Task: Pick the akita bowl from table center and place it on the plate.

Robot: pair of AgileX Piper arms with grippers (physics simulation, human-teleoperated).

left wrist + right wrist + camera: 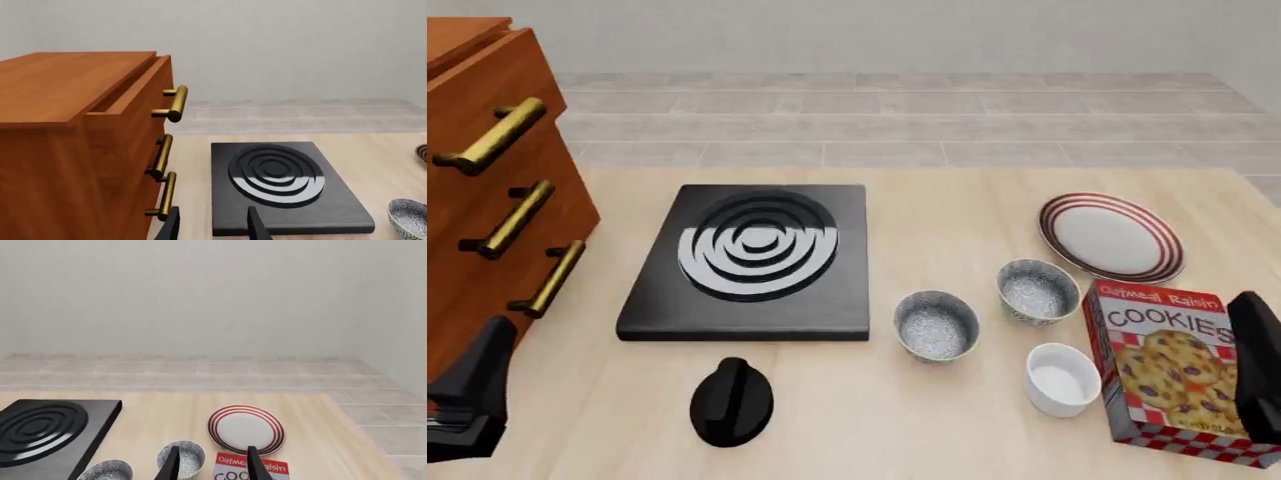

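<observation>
Both end effectors, left (212, 227) and right (211, 463), sit released and empty. The akita bowl (936, 324) waits mid-worktop; reaching it precedes the plate (1110, 236).

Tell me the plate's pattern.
White plate with red rings around its rim; clearest in the front view.

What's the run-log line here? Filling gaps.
phase: pre-grasp | akita bowl: table center | plate: bare | left gripper: open | right gripper: open
</observation>
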